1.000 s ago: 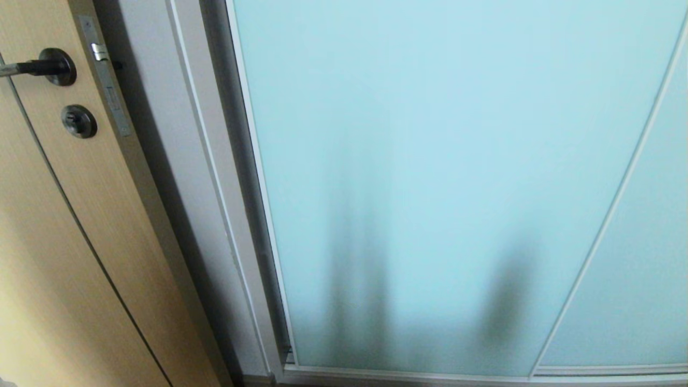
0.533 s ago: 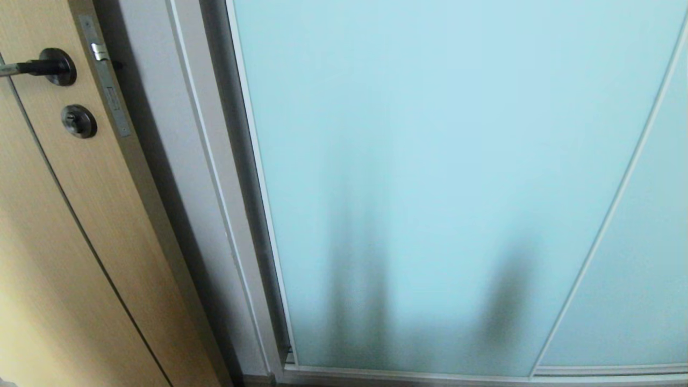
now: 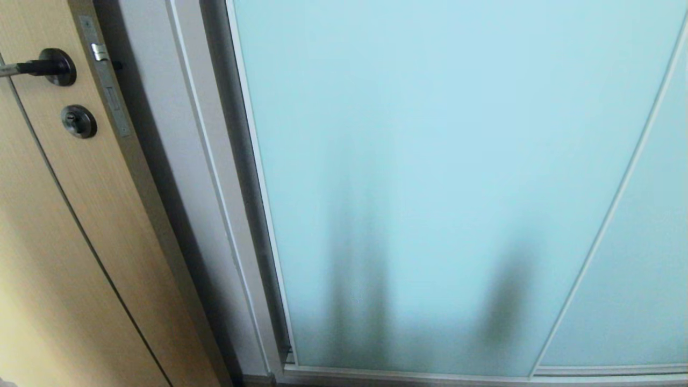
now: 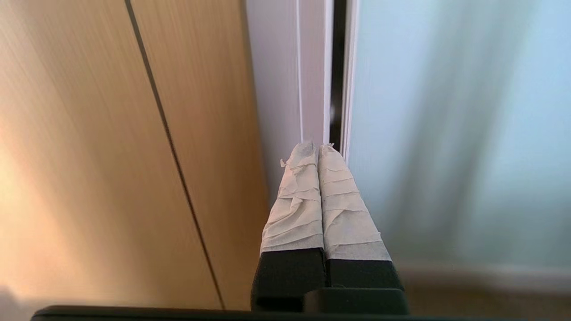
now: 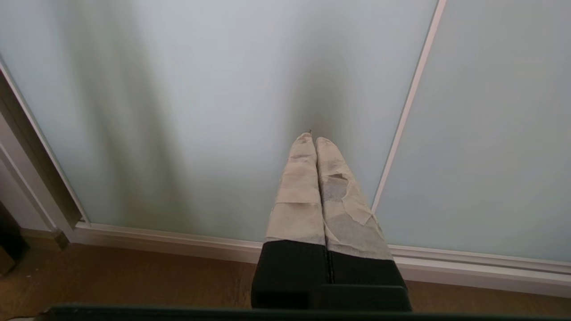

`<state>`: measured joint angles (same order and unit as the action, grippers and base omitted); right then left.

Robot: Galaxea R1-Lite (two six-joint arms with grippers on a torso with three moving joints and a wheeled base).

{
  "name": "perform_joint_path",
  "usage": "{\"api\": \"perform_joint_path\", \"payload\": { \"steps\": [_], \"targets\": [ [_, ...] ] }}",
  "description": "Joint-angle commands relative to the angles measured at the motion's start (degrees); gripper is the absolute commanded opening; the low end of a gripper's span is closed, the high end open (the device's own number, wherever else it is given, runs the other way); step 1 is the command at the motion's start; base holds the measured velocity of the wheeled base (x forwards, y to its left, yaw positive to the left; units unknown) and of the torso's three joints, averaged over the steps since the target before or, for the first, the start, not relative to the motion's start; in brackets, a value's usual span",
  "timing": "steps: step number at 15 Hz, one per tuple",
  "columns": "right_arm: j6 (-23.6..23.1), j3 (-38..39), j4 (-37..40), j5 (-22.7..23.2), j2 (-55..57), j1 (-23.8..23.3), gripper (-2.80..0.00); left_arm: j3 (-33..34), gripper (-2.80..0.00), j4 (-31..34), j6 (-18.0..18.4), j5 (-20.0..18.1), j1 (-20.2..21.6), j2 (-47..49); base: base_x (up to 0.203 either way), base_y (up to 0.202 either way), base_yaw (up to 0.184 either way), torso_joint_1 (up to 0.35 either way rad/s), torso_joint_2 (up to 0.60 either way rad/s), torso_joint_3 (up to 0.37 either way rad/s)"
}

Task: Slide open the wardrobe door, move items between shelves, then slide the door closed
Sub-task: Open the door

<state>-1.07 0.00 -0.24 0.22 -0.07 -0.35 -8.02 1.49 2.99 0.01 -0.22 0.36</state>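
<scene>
My left hand (image 4: 317, 147), fingers pressed together and empty, points at the left edge of the sliding wardrobe door (image 3: 441, 161), which fills the view. My right hand (image 5: 312, 138), likewise pinched empty, faces its glass. Wooden door (image 3: 54, 215) stands left.

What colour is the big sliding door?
The sliding wardrobe door is frosted pale aqua, clearest in the head view.

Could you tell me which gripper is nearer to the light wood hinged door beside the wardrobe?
The left. The left gripper, shut, points at the white frame beside the light wood hinged door. The right gripper, shut, faces the frosted pale aqua sliding wardrobe door, further from it.
</scene>
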Motion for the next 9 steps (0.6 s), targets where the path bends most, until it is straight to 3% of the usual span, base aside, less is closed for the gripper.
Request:
{"api": "perform_joint_path", "payload": {
  "steps": [1, 4, 6, 9],
  "targets": [
    [0.0, 0.0, 0.0, 0.0, 0.1, 0.0, -2.80, -9.1, -2.80, -0.2, 1.1, -0.3, 0.0, 5.1, 0.000, 0.000, 0.000, 0.000, 0.00, 0.000],
    [0.0, 0.1, 0.0, 0.0, 0.1, 0.0, -2.80, -21.5, -2.80, -2.3, 1.2, -0.4, 0.0, 22.4, 0.000, 0.000, 0.000, 0.000, 0.00, 0.000],
    [-0.1, 0.1, 0.0, 0.0, 0.1, 0.0, -2.80, -28.3, -2.80, -8.6, -0.2, 0.0, 0.0, 34.2, 0.000, 0.000, 0.000, 0.000, 0.00, 0.000],
    [0.0, 0.1, 0.0, 0.0, 0.1, 0.0, -2.80, -33.5, -2.80, -22.3, -1.4, 0.9, 0.0, 50.0, 0.000, 0.000, 0.000, 0.000, 0.00, 0.000]
  ]
}}
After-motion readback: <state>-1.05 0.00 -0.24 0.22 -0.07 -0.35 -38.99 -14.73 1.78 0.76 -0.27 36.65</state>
